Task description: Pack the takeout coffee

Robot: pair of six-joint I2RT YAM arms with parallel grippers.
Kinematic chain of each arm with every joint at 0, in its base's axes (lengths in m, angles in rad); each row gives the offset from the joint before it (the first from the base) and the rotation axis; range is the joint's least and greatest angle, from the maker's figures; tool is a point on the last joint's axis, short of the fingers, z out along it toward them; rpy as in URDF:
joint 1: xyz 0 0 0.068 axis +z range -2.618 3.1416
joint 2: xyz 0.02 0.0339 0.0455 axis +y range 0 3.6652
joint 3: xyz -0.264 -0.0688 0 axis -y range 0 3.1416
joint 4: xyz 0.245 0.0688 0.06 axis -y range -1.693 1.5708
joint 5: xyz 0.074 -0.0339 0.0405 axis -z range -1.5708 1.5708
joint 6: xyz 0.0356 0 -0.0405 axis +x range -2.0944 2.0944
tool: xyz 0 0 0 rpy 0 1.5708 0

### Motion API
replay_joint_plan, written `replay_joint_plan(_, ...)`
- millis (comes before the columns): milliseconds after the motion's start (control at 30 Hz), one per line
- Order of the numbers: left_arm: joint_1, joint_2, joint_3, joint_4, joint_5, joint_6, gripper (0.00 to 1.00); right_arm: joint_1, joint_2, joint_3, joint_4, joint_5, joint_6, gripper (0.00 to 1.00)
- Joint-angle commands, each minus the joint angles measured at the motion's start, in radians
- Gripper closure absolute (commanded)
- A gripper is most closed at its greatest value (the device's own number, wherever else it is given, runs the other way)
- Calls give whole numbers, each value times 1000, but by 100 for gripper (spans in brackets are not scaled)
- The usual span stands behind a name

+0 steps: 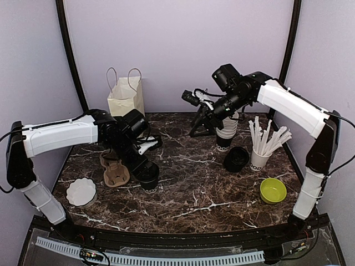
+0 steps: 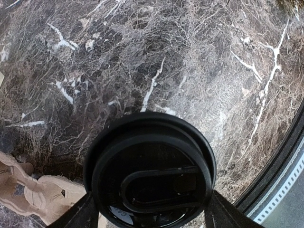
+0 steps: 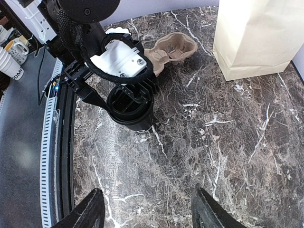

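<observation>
left pincer (image 3: 124, 97) around lidded cup (image 3: 132, 114) | cup carrier (image 3: 175, 49) just to the left | paper bag (image 3: 256, 35) well apart

1. Upper left of the overhead view: a paper bag (image 1: 125, 94) stands at the back edge of the table (image 1: 188, 194).
2. Left of centre: a cup carrier (image 1: 113, 169), with a lidded cup (image 1: 150, 180) just to its right.
3. Lower left: a dish (image 1: 81, 191), in front of the carrier.
4. Right of centre: a stack of cups (image 1: 226, 134). Before it sits a pile of lids (image 1: 236, 159), and right of that a cup of sticks (image 1: 258, 160).
5. Lower right: a bowl (image 1: 273, 190), in front of the sticks.
</observation>
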Motion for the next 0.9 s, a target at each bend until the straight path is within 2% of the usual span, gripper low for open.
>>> replay_joint_plan(0,-1,6,29,-10,12,-9,27,-6,0,5,-6,-13,-12,38)
replay_joint_plan(233,-2,7,35,-1,17,-32,36,-6,18,26,-17,-13,-12,39)
replay_joint_plan(533,3,-6,104,1,-36,-34,35,-6,-6,33,-27,31,-10,39)
replay_joint_plan(667,43,42,175,17,-54,-20,34,-29,-57,-1,-26,45,-15,39)
replay_joint_plan(867,134,209,351,64,-45,-19,34,-125,-114,20,-47,-22,0,39)
